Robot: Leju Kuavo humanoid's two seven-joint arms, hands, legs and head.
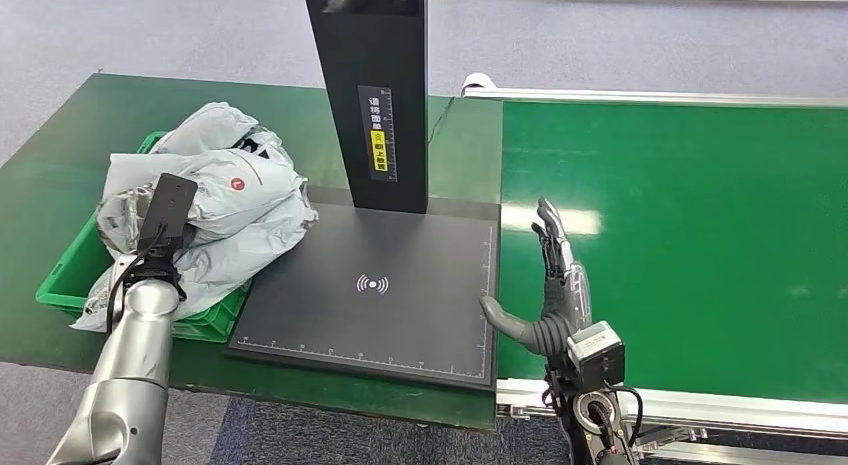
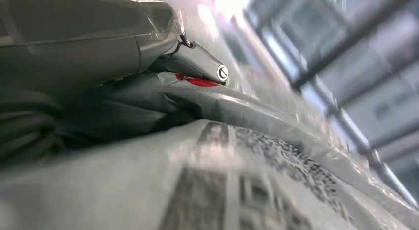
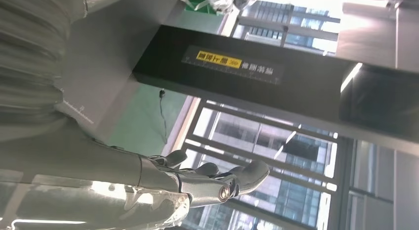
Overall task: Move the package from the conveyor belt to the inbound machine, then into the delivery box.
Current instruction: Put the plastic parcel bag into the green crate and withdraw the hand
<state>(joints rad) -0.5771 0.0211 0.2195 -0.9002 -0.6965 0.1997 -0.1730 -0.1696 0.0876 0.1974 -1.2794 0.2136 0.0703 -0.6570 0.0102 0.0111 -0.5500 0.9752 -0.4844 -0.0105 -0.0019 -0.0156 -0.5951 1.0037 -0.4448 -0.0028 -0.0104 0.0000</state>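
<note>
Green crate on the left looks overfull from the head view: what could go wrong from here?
1. The grey packages are heaped above the green crate rim, and one drapes over the side facing the scanner plate; it could slide out.
2. The left hand is down in the pile, so lifting away may drag a bag along.
3. The right hand hangs open beside the plate over the conveyor belt, where no package shows.
</note>
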